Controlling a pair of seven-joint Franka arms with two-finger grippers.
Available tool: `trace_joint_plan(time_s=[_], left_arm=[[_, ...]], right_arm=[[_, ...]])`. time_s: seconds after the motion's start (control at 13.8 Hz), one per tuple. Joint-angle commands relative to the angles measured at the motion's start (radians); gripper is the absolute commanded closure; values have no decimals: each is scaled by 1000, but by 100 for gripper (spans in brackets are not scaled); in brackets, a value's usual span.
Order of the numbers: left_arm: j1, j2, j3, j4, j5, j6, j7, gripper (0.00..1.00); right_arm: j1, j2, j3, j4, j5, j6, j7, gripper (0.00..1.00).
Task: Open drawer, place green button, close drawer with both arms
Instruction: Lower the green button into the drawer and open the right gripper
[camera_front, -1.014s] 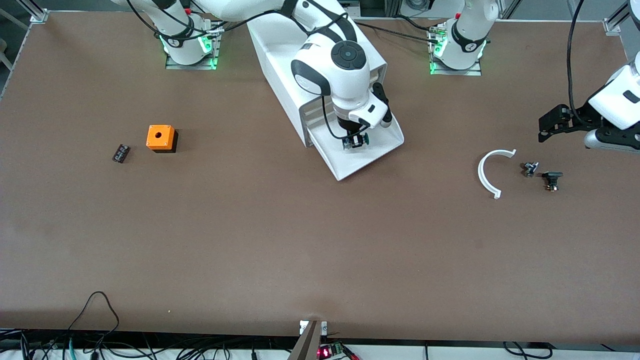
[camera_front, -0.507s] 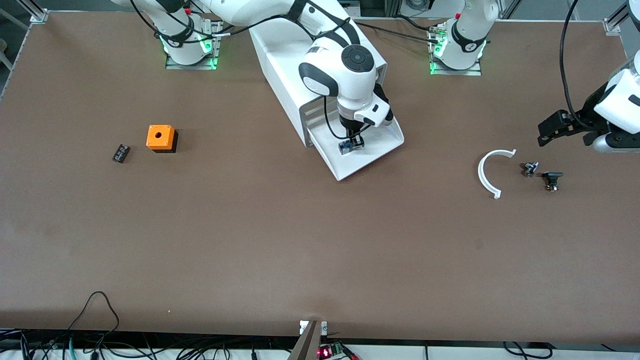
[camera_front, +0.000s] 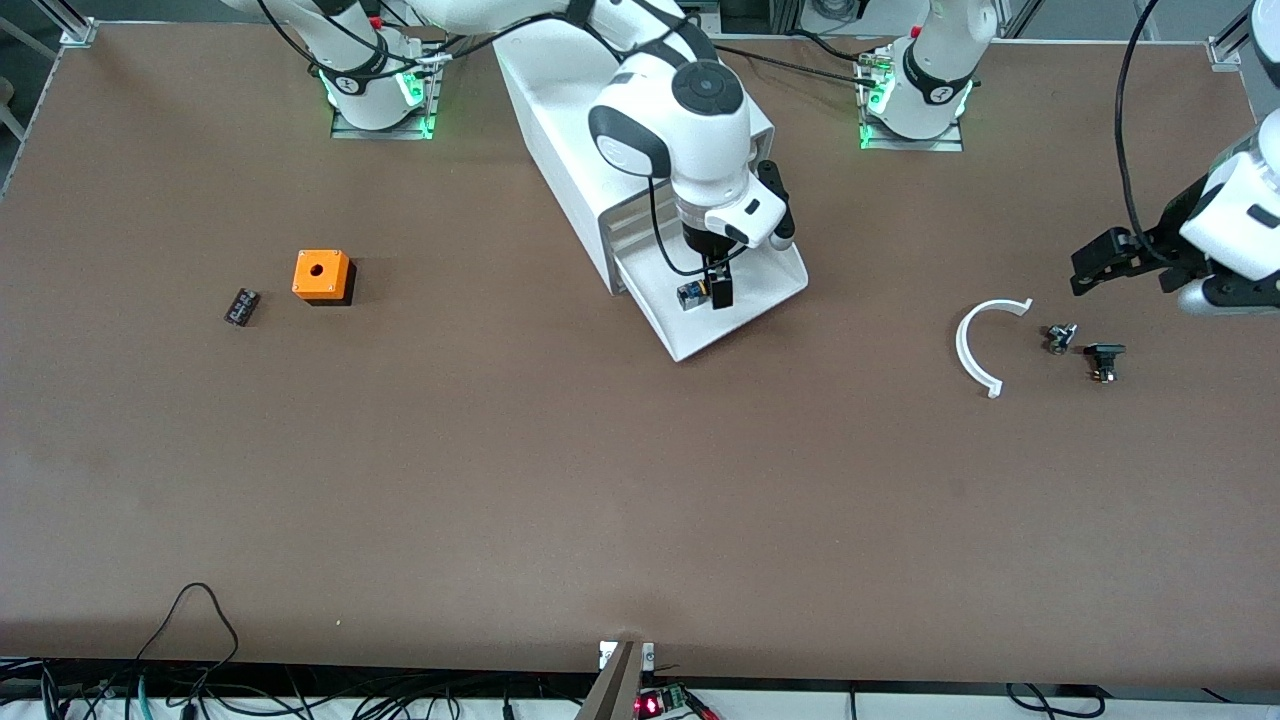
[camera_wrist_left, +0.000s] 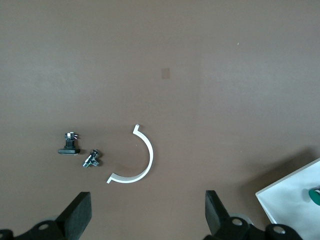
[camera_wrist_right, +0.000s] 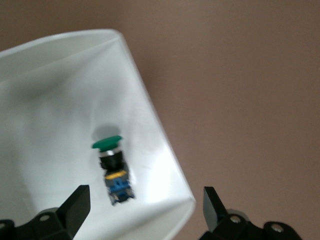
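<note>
Right gripper (camera_front: 715, 290) has let go, jaws now spread over drawer (camera_front: 770, 290); button (camera_wrist_right: 112, 167) lies in tray; left gripper (camera_wrist_left: 145, 220) spread, waits; lift straight, then push drawer shut.

No readable text, label, brand or number shows anywhere.

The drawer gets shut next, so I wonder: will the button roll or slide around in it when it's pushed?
The button lies on its side on the smooth white drawer floor, so it may slide. Its round green cap could let it roll slightly, though the blocky body probably limits that. It looks small and light, so a gentle push seems wise.
</note>
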Motion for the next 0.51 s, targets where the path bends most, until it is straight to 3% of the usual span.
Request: trace_joint_plan(time_s=[0.0, 0.22, 0.43], left_arm=[[-12, 22, 1, -26, 5, 41, -8, 0], [-65, 41, -10, -102, 5, 155, -76, 0], [-93, 61, -42, -259, 3, 365, -234, 0]], right_arm=[[-69, -88, 7, 24, -8, -8, 65, 0], [-161, -167, 2, 20, -9, -11, 301, 0], [-265, -237, -1, -44, -6, -22, 561, 0]])
